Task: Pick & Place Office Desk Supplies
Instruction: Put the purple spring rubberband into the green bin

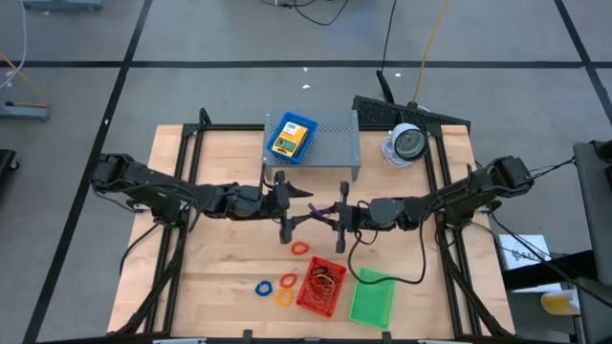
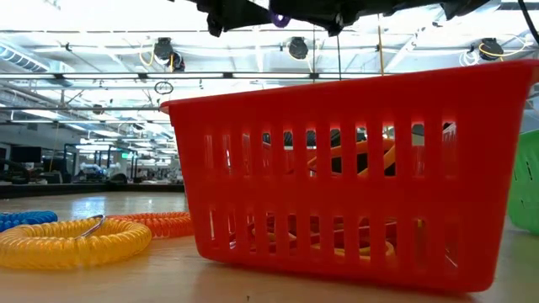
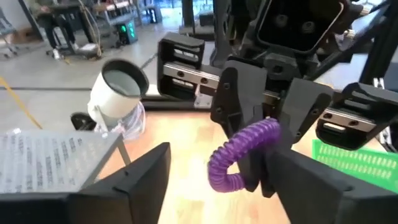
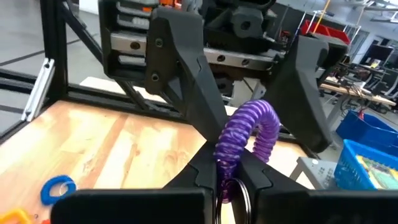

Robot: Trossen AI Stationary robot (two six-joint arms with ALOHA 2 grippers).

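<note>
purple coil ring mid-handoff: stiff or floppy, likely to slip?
Probably springy, not rigid: the purple coil ring arches in a bent loop above the right end effector, pinched shut on its lower end. Likely light, since that small pinch holds it up. Its ribbed coils should resist slipping, though it may flex or swing now that the left end effector stands open around it.

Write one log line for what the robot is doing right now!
step: handover | purple coil ring: held by right gripper | left gripper: open | red tray: below
</note>
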